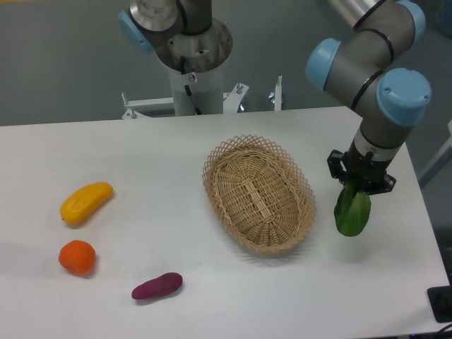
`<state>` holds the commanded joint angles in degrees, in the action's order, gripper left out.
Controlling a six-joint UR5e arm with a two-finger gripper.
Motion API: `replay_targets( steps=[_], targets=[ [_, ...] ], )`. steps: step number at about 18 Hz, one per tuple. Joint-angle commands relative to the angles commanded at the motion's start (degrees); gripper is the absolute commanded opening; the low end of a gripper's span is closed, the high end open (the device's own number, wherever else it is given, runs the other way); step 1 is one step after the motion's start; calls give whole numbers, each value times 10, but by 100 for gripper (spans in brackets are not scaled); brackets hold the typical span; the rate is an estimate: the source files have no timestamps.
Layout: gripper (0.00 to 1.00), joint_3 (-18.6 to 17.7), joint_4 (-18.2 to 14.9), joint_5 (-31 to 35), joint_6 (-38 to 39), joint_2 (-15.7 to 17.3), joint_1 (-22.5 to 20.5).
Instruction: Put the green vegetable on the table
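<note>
The tool [359,185] is closed on the pale stalk end of the green vegetable [352,212], which hangs leaves-down to the right of the wicker basket [258,193], near the right side of the white desk [162,155]. Whether the leaf tips touch the desk cannot be told. The tool's fingers are mostly hidden by its dark body and the vegetable's top. The arm's upper links run out of the picture at the top. On the left lie a yellow fruit [86,202], an orange [77,257] and a purple sweet potato [157,286], well apart from the basket.
</note>
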<state>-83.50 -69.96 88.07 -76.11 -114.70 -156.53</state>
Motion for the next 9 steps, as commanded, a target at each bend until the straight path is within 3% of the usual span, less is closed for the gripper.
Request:
replay_targets(
  steps=[9],
  targets=[
    [9,-1,3,1,0,0,1]
  ],
)
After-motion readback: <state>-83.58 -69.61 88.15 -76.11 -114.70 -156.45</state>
